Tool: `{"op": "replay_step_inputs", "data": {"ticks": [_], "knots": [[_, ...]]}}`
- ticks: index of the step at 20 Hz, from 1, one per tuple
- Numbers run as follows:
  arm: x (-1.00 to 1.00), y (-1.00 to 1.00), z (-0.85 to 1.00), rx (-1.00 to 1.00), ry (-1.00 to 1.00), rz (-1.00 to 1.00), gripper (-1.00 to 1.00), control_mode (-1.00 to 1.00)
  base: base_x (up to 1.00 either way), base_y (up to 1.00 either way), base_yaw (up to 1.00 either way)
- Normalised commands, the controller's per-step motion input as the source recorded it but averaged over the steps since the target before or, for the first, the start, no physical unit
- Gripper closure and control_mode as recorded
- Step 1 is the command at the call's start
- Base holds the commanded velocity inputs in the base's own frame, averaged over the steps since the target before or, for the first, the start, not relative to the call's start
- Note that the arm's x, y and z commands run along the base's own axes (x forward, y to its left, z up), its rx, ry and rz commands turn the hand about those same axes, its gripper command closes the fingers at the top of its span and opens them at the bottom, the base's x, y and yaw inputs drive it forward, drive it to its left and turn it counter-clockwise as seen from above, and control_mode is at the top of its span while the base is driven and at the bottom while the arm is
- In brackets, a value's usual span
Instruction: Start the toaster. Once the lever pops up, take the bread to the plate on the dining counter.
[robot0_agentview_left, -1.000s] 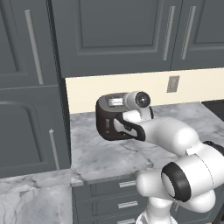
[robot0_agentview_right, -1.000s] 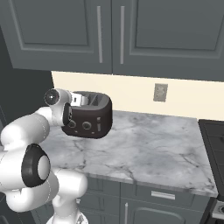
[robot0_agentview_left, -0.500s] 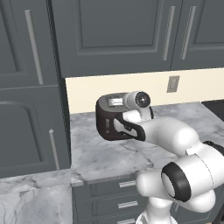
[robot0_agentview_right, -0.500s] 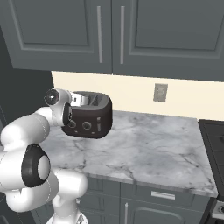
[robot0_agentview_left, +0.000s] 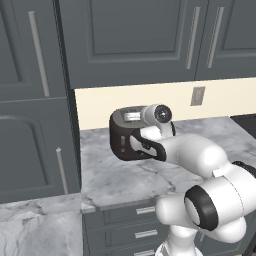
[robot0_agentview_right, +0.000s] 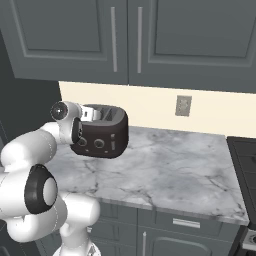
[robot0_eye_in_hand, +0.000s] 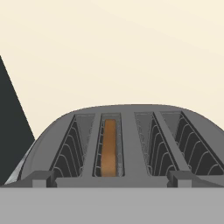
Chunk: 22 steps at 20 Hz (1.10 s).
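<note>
The dark toaster (robot0_agentview_left: 131, 137) (robot0_agentview_right: 102, 132) stands on the marble worktop (robot0_agentview_right: 170, 170) against the cream wall. In the hand view its silver slotted top (robot0_eye_in_hand: 127, 140) lies just ahead, and the golden-brown bread (robot0_eye_in_hand: 109, 148) stands upright, low in the second slot from the left. My gripper (robot0_eye_in_hand: 111, 180) is open at the toaster's near end, fingertips (robot0_eye_in_hand: 43, 177) spread wide with nothing between them. A small slider, likely the lever (robot0_agentview_left: 123, 143), shows on the toaster's end face. The plate is out of view.
Dark grey cabinets (robot0_agentview_right: 125, 40) hang above the worktop and a tall cabinet (robot0_agentview_left: 35, 125) stands to its left. A wall outlet (robot0_agentview_right: 183, 105) sits right of the toaster. A stove edge (robot0_agentview_right: 245, 165) borders the far right. A lower marble slab (robot0_agentview_left: 30, 230) shows at the left.
</note>
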Motion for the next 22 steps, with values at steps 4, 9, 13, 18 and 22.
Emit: {"op": "replay_step_inputs", "data": {"ticks": [4,9,13,18,22], "knots": [[0.00,0.00,0.00,0.00,0.00,0.00,-1.00,-1.00,0.00,0.00,0.00],[0.00,0.00,0.00,0.00,0.00,0.00,-1.00,-1.00,0.00,0.00,0.00],[0.00,0.00,0.00,0.00,0.00,0.00,-1.00,-1.00,0.00,0.00,0.00],[0.00,0.00,0.00,0.00,0.00,0.00,-1.00,-1.00,0.00,0.00,0.00],[0.00,0.00,0.00,0.00,0.00,0.00,-1.00,-1.00,0.00,0.00,0.00]]}}
